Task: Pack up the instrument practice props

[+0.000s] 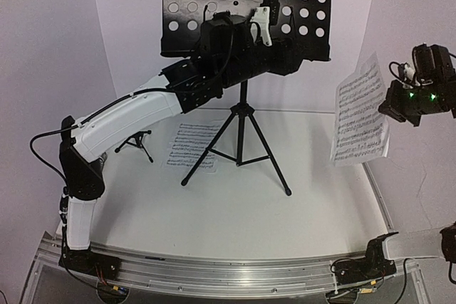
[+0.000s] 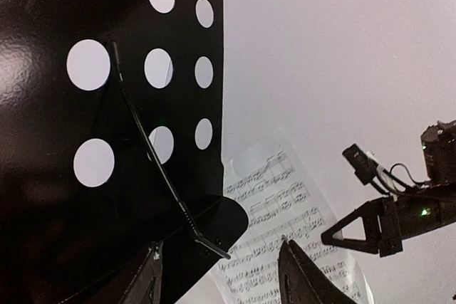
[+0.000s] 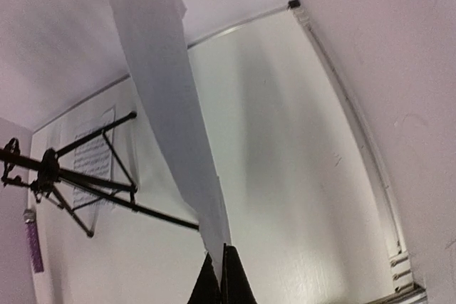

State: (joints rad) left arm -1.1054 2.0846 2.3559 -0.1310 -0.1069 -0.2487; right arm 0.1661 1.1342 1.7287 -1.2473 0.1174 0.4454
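Tool pair held high: left tool open, empty at music stand, right tool pinching sheet-music page.

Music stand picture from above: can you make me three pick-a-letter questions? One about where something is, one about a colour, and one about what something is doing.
1. Where is the loose sheet-music page?
A. Flat on the table, by the legs of the tall music stand
B. Up on the stand's shelf with the holes
C. Folded into a box

2. What colour is the microphone?
A. Green
B. Purple
C. Orange

3. What is the right gripper doing?
A. Open, holding nothing
B. Shut on a raised page of music
C. Lying on the table

Answers:
1 A: the top view shows it lying flat, with a stand leg crossing over it.
2 B: the right wrist view shows its purple body.
3 B: its fingers are pinched together on the paper's side edge, up in the air.
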